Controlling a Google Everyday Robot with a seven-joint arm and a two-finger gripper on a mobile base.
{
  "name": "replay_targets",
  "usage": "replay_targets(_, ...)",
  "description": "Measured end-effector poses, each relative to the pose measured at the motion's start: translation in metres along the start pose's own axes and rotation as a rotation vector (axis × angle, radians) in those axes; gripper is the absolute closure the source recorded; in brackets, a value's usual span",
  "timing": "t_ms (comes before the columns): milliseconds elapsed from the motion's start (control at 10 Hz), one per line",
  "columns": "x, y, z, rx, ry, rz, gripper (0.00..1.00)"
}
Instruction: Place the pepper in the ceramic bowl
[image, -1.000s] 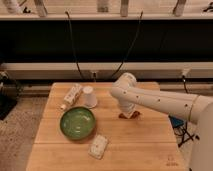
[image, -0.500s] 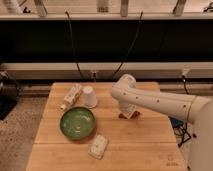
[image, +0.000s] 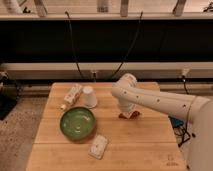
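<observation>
The green ceramic bowl sits on the wooden table, left of centre. The dark red-brown pepper lies on the table to the right of the bowl, partly hidden under my arm. My gripper is above the pepper, at the end of the white arm that reaches in from the right. The arm's wrist covers most of the gripper.
A white upside-down cup stands behind the bowl. A small box-like packet lies to the cup's left. A white flat packet lies near the front edge, below the bowl. Dark cables hang behind the table.
The arm has shifted very slightly; the gripper stays above the pepper. The bowl, cup and packets have not moved.
</observation>
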Motion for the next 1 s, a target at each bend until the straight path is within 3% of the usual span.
replay_targets(300,0.011,-0.007,-0.004,0.002,-0.008,0.066,0.20)
replay_targets(600,0.024,-0.002,0.001,-0.015,-0.023,0.180,0.20)
replay_targets(1000,0.029,0.016,0.023,-0.016,-0.050,0.279,0.20)
